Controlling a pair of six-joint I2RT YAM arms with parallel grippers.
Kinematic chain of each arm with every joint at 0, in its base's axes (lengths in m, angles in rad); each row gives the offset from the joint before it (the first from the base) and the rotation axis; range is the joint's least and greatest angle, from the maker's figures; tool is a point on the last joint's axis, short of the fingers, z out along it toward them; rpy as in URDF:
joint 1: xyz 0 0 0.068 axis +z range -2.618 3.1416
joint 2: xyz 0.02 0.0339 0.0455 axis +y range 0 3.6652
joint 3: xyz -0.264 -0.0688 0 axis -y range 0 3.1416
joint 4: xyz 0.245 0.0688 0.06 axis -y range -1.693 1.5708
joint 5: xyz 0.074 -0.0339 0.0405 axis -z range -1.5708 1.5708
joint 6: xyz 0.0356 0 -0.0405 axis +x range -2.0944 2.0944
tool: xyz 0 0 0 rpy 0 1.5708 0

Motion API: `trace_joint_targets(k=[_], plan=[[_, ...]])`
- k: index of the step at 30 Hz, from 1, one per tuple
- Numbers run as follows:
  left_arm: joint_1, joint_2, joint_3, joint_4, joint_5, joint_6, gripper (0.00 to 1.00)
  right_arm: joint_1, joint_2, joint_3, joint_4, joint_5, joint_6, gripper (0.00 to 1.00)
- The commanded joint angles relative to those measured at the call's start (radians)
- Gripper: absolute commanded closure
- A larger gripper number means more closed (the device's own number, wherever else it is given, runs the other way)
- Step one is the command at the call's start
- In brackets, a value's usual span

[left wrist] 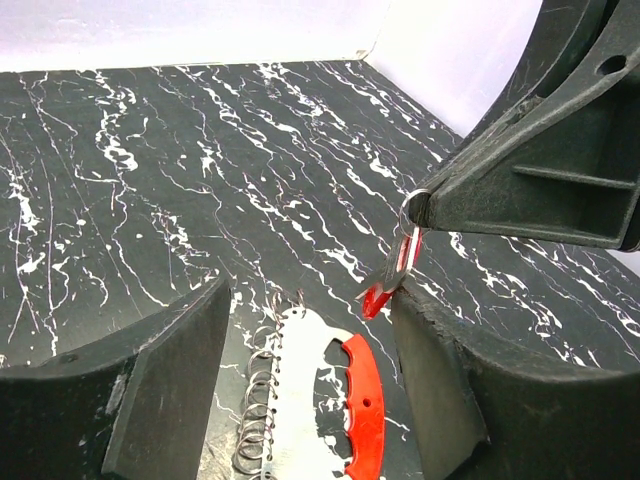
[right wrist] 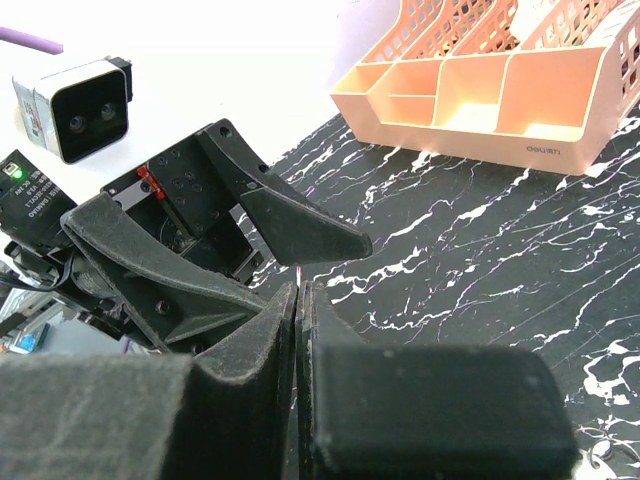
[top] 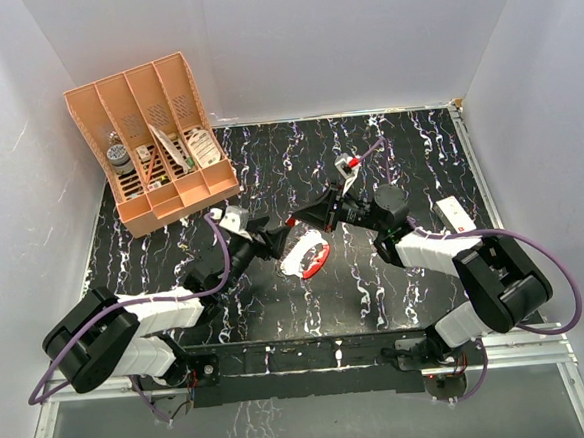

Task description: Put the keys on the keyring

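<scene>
The right claw [left wrist: 440,200] reaches in from the far right with its jaws pressed together. At its tip it pinches a small metal loop, and the keys [left wrist: 380,295], a tiny red-headed piece, hang from that loop well above the black, white-veined surface [left wrist: 150,150]. The left claw [left wrist: 312,290] faces it from the left with its two fingers spread wide and nothing gripped between them. The hanging keys sit close to the inner face of its right finger; whether they touch it is not clear. The keyring [left wrist: 305,390], an oval loop with a white side and a red side, lies flat on the surface in the gap between the left claw's fingers, red rim to the right. A thin coil of wire [left wrist: 258,400] runs along its white edge. From above, the two claws meet near the middle of the surface, with the keyring on their near side. A peach-coloured desk organizer [top: 180,197] stands at the far left corner, well apart from both claws.
</scene>
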Motion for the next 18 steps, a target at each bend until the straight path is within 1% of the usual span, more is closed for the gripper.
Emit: trace_joint_targets(k=[1, 6, 10, 14, 17, 18], plan=[[0.004, -0.013, 0.039, 0.073, -0.001, 0.013, 0.36, 0.001, 0.005, 0.001, 0.096, 0.014, 0.014, 1.00], [0.004, 0.008, 0.057, 0.089, 0.007, 0.006, 0.35, 0.001, 0.013, -0.012, 0.112, 0.022, 0.019, 1.00], [0.002, 0.017, 0.069, 0.079, 0.030, -0.001, 0.35, 0.001, -0.005, -0.038, 0.119, 0.053, -0.011, 1.00], [0.002, -0.028, 0.032, 0.050, 0.012, -0.007, 0.35, 0.000, -0.096, -0.092, 0.020, 0.141, -0.106, 1.00], [0.002, -0.083, -0.013, 0.023, -0.025, -0.018, 0.35, 0.001, -0.209, -0.143, -0.073, 0.220, -0.191, 1.00], [0.002, -0.098, -0.021, -0.013, -0.037, -0.020, 0.35, 0.001, -0.245, -0.164, -0.096, 0.249, -0.211, 1.00]])
